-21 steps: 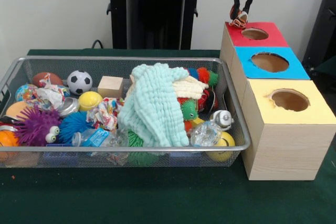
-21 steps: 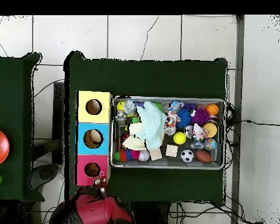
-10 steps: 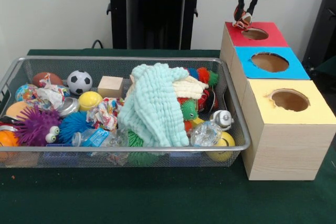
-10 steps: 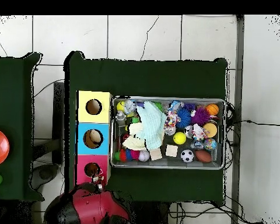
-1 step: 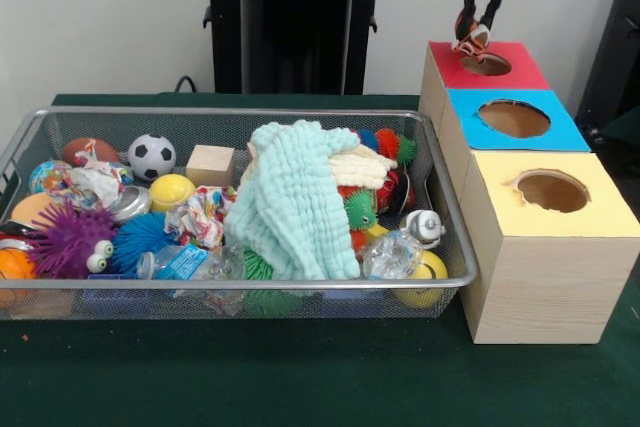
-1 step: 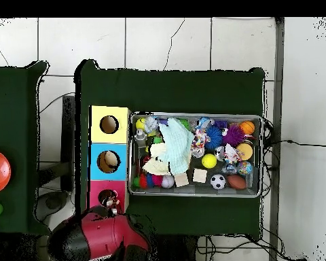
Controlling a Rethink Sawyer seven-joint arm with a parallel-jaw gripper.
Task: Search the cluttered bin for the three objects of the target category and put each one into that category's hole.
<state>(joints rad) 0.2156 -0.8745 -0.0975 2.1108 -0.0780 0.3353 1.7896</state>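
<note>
The small crumpled red-and-white thing (image 5: 473, 42) hangs right over the red box's hole (image 5: 486, 64), pinched tight in my gripper (image 5: 476, 37), so I think I'm at the drop step and next I just need to let go

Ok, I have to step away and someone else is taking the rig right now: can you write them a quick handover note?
Gripper: shut on a small crumpled orange-and-white item, hanging just above the hole of the red box.
Boxes: red, blue box and yellow box stand in a row beside the wire bin.
Done: the item is out of the bin and over the red hole, not yet released. The overhead view shows something pale already inside the blue hole.
Left: drop it, then search the bin again; how many remain cannot be told.
</note>
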